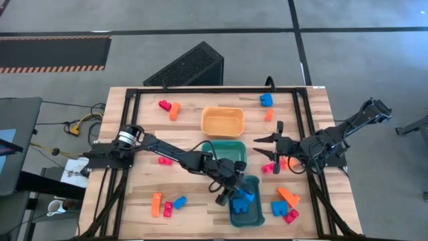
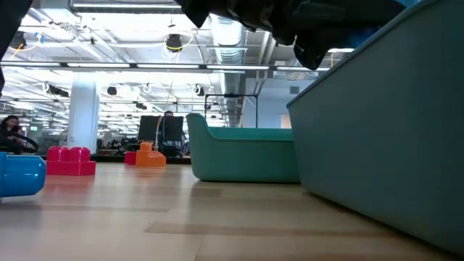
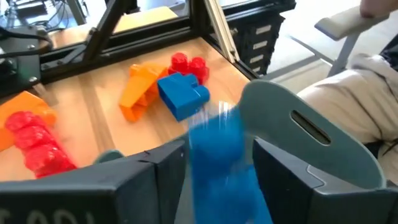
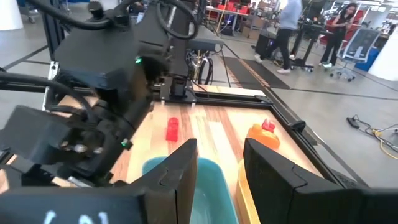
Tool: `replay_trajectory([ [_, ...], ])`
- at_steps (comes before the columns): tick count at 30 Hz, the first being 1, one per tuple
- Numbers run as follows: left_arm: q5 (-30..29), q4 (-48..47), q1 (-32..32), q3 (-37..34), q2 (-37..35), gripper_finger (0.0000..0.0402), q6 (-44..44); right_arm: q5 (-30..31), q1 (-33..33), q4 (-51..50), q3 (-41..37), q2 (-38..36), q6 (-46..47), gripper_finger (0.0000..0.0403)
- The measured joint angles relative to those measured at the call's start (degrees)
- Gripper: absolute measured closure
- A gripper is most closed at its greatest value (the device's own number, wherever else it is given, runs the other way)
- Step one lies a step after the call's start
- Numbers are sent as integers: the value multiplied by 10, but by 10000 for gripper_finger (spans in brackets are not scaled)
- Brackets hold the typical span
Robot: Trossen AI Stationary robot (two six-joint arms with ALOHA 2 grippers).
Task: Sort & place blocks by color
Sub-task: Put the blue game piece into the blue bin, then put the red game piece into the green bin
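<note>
My left gripper (image 1: 231,193) hangs open over the near blue-grey bin (image 1: 257,213). In the left wrist view a blurred blue block (image 3: 219,158) shows between its fingers, above the bin's wall (image 3: 311,134). One more blue block lies inside that bin. My right gripper (image 1: 262,148) is open and holds nothing. It hovers right of the green bin (image 1: 226,150), which also shows in its wrist view (image 4: 214,186). Loose orange, pink and blue blocks lie flat on the table: (image 1: 167,107), (image 1: 266,100), (image 1: 167,204), (image 1: 286,204). My left gripper has the blurred blue block (image 3: 219,158) between its two fingers, which point more level than down over the bin. I cannot tell whether the fingers touch it: the block alone is blurred, while the fingers and the table are sharp.
An orange bin (image 1: 223,120) sits at the table's middle, beyond the green one. A pink block (image 1: 267,167) and an orange block (image 1: 287,163) lie under the right arm. A black frame (image 1: 200,90) edges the table. The low view shows the bins' walls (image 2: 391,130) close by.
</note>
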Motion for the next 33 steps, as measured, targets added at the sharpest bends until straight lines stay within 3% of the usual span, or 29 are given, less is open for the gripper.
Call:
replay_trajectory([
  [8, -59, 8, -6, 0, -2, 166, 10, 0, 0, 1, 0, 0, 0, 249],
  [13, -137, -108, 0, 0, -52, 148, 28, 0, 0, -2, 0, 0, 0, 249],
  [17, -199, -160, 5, -8, -101, 161, 12, 0, 0, -8, 0, 0, 3, 249],
  [26, -235, 26, 13, -201, -230, 213, 17, -3, 10, -14, 0, 1, 20, 249],
  [33, -232, 257, 34, -408, -375, 227, 2, -4, 7, -11, 0, 1, 19, 249],
])
